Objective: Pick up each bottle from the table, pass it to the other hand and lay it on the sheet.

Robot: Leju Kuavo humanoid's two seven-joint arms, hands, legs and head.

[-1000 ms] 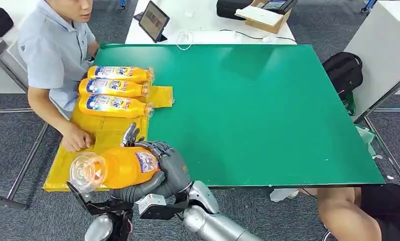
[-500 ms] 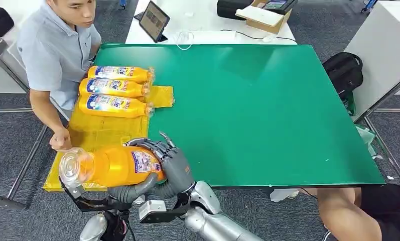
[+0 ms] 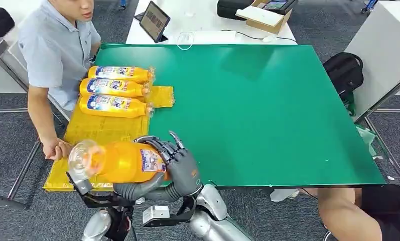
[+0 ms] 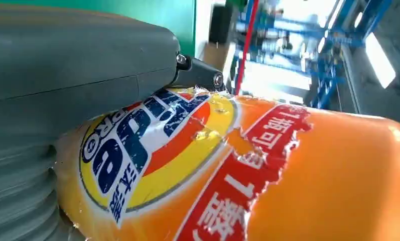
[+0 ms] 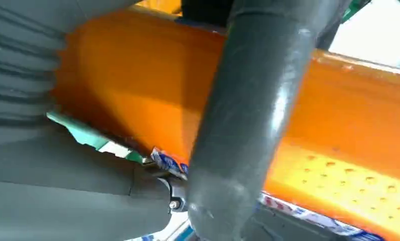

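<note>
Bottle (image 3: pixel 122 161), orange and lying on its side in the air, sits between both of our hands above the near left corner of the green table (image 3: pixel 268 110), its clear end pointing left over the yellow sheet (image 3: pixel 100 129). Our right hand (image 3: pixel 180 168) wraps the labelled end, dark fingers curled over the top and thumb underneath. From our left wrist view the grey thumb presses against the label; whether our left hand (image 4: pixel 62 115) has a full grip we cannot tell, since the head view hides that hand beneath the bottle and shows little more than its grey thumb and wrist bracket. Three laid bottles (image 3: pixel 116 90) rest side by side on the far part of the sheet, caps toward the green surface. A person in a pale shirt sits at the sheet's left edge, their fist (image 3: pixel 57 149) resting near the free stretch where we judge this bottle should go.

Risks at the handover, as we judge them: if our right hand lets go before the left has closed properly, the smooth round body could roll out and drop past the table edge. Releasing it on the sheet with any spin might send it off the near edge or against the person's fist.
</note>
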